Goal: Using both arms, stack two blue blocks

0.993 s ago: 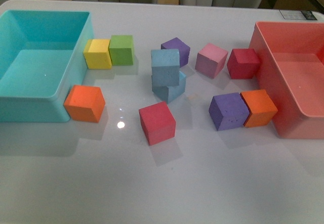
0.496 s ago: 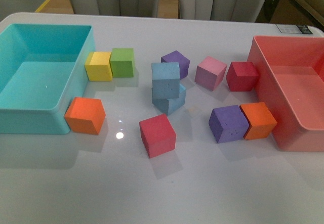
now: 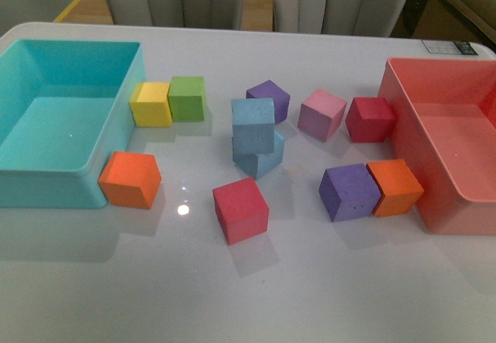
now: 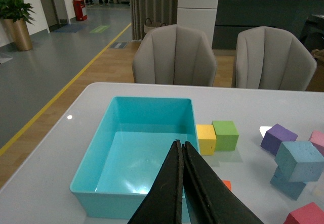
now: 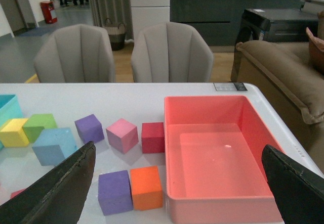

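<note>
Two blue blocks, stacked mid-table: upper blue block (image 3: 253,124) sits on lower blue block (image 3: 264,154), twisted (matte, speckled). Around them on the table (image 3: 310,281): two purple, two red, two orange, one pink, one yellow, one green. Turquoise bin (image 3: 46,180) left, pink bin (image 3: 465,219) right. Left end effector (image 4: 180,183) pinched closed, empty; right end effector (image 5: 177,183) spread wide.
</note>
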Robot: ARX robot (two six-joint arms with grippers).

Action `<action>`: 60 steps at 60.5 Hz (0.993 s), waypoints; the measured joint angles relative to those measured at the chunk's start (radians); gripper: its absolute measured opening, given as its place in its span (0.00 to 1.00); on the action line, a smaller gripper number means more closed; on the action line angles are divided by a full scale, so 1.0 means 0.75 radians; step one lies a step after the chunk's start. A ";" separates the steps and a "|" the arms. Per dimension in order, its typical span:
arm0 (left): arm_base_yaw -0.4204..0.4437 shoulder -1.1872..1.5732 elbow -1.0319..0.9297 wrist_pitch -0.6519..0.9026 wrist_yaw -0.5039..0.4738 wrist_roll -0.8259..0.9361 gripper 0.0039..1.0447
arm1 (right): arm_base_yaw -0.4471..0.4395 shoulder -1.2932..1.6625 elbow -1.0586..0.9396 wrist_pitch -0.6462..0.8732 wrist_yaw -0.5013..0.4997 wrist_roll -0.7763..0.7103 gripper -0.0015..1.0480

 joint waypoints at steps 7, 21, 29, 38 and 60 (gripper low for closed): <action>0.000 -0.083 0.000 -0.080 0.000 0.000 0.01 | 0.000 0.000 0.000 0.000 0.000 0.000 0.91; 0.000 -0.227 0.000 -0.221 0.000 0.000 0.01 | 0.000 0.000 0.000 0.000 0.000 0.000 0.91; 0.000 -0.292 0.000 -0.286 0.000 0.000 0.01 | 0.000 0.000 0.000 0.000 0.000 0.000 0.91; 0.000 -0.350 0.000 -0.342 0.000 0.000 0.01 | 0.000 0.000 0.000 0.000 0.000 0.000 0.91; 0.000 -0.612 0.000 -0.611 0.000 0.001 0.01 | 0.000 0.000 0.000 0.000 0.000 0.000 0.91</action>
